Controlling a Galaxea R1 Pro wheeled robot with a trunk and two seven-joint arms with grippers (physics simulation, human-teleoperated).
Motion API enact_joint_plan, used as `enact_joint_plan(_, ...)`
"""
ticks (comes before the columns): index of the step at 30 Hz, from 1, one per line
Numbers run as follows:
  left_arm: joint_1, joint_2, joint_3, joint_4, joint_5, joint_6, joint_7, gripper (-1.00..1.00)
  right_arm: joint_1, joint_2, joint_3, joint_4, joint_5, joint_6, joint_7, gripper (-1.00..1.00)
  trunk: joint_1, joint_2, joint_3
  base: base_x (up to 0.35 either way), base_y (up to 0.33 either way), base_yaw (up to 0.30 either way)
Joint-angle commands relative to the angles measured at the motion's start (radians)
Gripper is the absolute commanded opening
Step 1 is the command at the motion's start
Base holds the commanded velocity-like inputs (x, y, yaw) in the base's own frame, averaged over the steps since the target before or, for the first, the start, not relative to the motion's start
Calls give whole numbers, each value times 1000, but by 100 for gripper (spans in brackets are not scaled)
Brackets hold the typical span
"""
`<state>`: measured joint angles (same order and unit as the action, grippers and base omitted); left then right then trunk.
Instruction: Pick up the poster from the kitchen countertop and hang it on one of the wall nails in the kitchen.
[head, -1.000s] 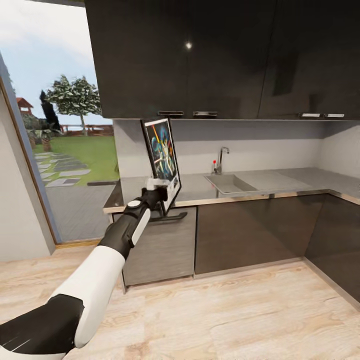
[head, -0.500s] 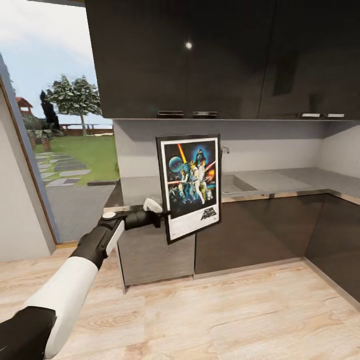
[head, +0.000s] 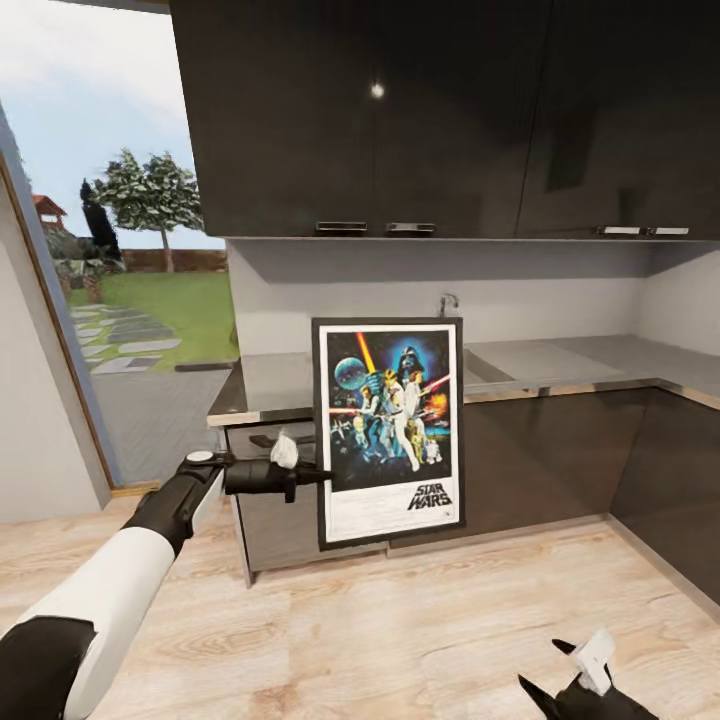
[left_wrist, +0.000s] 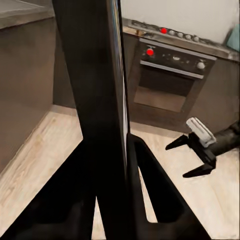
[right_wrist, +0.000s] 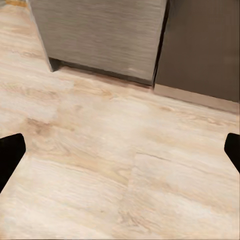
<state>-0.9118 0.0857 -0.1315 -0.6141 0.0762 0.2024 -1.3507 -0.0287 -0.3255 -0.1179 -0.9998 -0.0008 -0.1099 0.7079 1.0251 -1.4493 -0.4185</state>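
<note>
Two grippers on record. Left gripper (head: 312, 476) is extended forward at the end of the white-and-black arm, its fingers clamped on the left edge of the poster (head: 390, 430). Poster hangs upright in the air, facing the head camera, in front of the dark lower cabinets (head: 540, 460) and clear of the kitchen countertop (head: 560, 365); its top edge overlaps the counter line, its bottom edge sits above the wood floor (head: 400, 630). Chrome tap (head: 447, 300) peeks just over the poster's top.

Left wrist view: poster (left_wrist: 95, 100) seen edge-on as a dark slab between the two black fingers (left_wrist: 150, 190), gripped tight. Beyond it, an oven (left_wrist: 172, 82) with red knobs, and the right gripper (left_wrist: 192, 157) with its fingers spread apart.

Right gripper (head: 570, 690) sits low over the floor, holding nothing. Right wrist view: black fingertips (right_wrist: 10, 155) at opposite margins, wide apart, above pale planks (right_wrist: 120, 165) and a grey cabinet front (right_wrist: 100, 35).
</note>
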Motion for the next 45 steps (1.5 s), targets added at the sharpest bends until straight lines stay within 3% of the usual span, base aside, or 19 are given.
enact_joint_plan(1, 10, 2, -5, 2, 10, 8, -25, -100, -54, -15, -2, -18, 2, 52, 107, 100, 0, -1, -1, 0, 0, 0)
enact_joint_plan(5, 17, 2, -5, 32, 13, 9, -43, -100, -130, -27, -2, -31, 2, 106, 243, 100, 0, -1, -1, 0, 0, 0)
enact_joint_plan(8, 20, 3, -1, 113, 47, 9, -51, -100, -214, -45, -15, -32, 3, 225, 401, 100, 0, -1, -1, 0, 0, 0)
enact_joint_plan(13, 20, 3, 2, 147, 74, 7, -55, -100, -253, -64, -56, -33, 2, 299, 516, 100, 0, -1, -1, 0, 0, 0)
enact_joint_plan(19, 20, 3, 1, 157, 83, 6, -57, -100, -267, -72, -75, -36, 1, 322, 574, 100, 0, -1, -1, 0, 0, 0)
enact_joint_plan(26, 21, 3, 0, 157, 84, 3, -59, -100, -269, -76, -78, -40, -1, 327, 585, 100, 0, -1, -1, 0, 0, 0)
enact_joint_plan(32, 21, 3, -2, 157, 81, -2, -93, -100, -294, -76, -78, -37, 5, 334, 637, 100, 0, -1, -1, 0, 0, 0)
enact_joint_plan(40, 21, 4, -2, 162, 79, -72, -114, -100, -312, -78, -78, -37, 8, 411, 733, 100, 0, -1, -1, 0, 0, 0)
enact_joint_plan(45, 21, 5, -3, 164, 77, -91, -116, -100, -314, -103, -78, -33, 8, 420, 789, 100, 0, -1, -1, 0, 0, 0)
